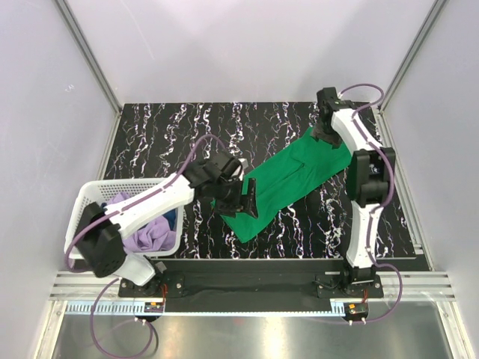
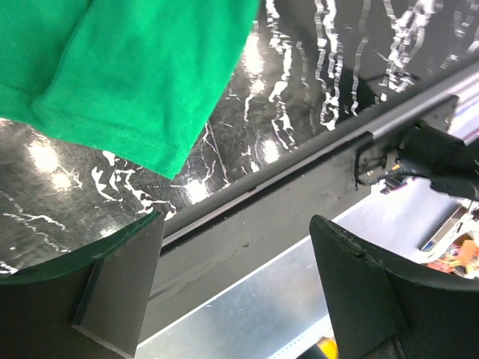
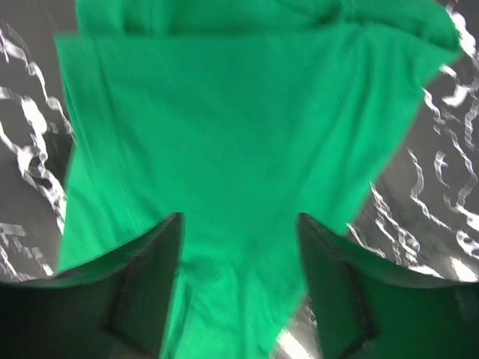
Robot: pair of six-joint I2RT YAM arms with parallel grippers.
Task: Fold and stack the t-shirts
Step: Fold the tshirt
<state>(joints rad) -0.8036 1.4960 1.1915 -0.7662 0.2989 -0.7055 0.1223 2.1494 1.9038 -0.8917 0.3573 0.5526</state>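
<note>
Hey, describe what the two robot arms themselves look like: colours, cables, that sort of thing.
The left arm and right arm both have smooth white shells joined by bulky black joints. A thin purple cable loops along each arm and runs down to its base. The fingers are dark, matte and blocky with flat inner faces. No markings are visible.

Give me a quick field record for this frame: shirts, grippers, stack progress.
green shirt: lying as a long diagonal strip on the table
lilac shirt: bunched in the basket
dark blue shirt: in the basket, mostly hidden
left gripper: open, empty, by the green shirt's near end
right gripper: open, over the green shirt's far end; contact unclear
stack: none started
</note>
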